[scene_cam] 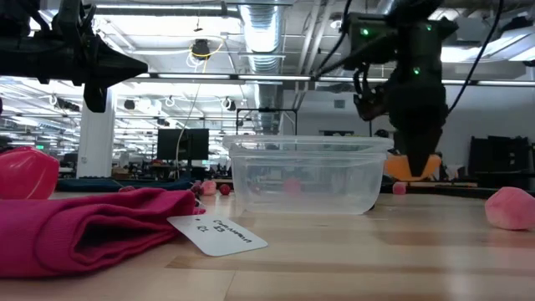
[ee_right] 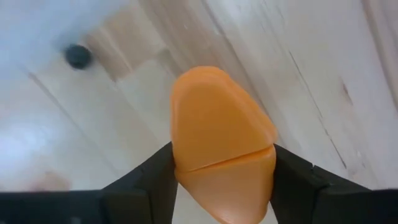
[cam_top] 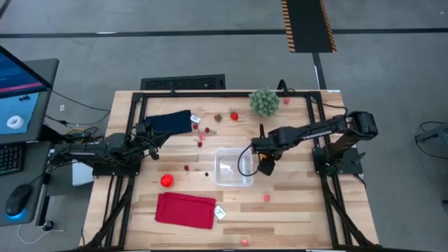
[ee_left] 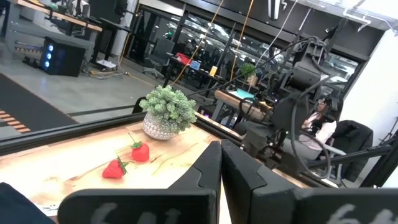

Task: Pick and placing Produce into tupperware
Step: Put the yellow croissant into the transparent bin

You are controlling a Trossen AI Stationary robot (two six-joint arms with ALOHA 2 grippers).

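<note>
- Two arms are over the desk (cam_top: 294,210); the left arm sits at the left edge, the right arm reaches in from the right side toward the middle.
- Right gripper (cam_top: 265,166): positioned just beside the right wall of the tupperware (cam_top: 234,169). Its jaws grasp an orange produce piece (ee_right: 222,144), one finger (ee_right: 144,186) against each side of it. In the low view the same orange piece (scene_cam: 415,167) shows at the gripper tip, behind the container's right end and above the desk surface.
- Left gripper (cam_top: 152,143): held near the navy cloth (cam_top: 171,122), jaws clenched with nothing between them; the left wrist view shows the two fingers (ee_left: 205,175) pressed together.
- Tupperware: stands upright near the desk centre; nothing lies inside.
- Remaining produce: scattered on the desk. A larger red piece (cam_top: 166,180) lies left of the container, just above the red cloth (cam_top: 185,210). Two strawberries (ee_left: 127,160) lie near the green plant ball (cam_top: 264,101). A pink piece (cam_top: 267,198) lies below and right of the container, another (cam_top: 244,241) near the front edge.
- White tag (cam_top: 220,213): rests at the right corner of the red cloth.
</note>
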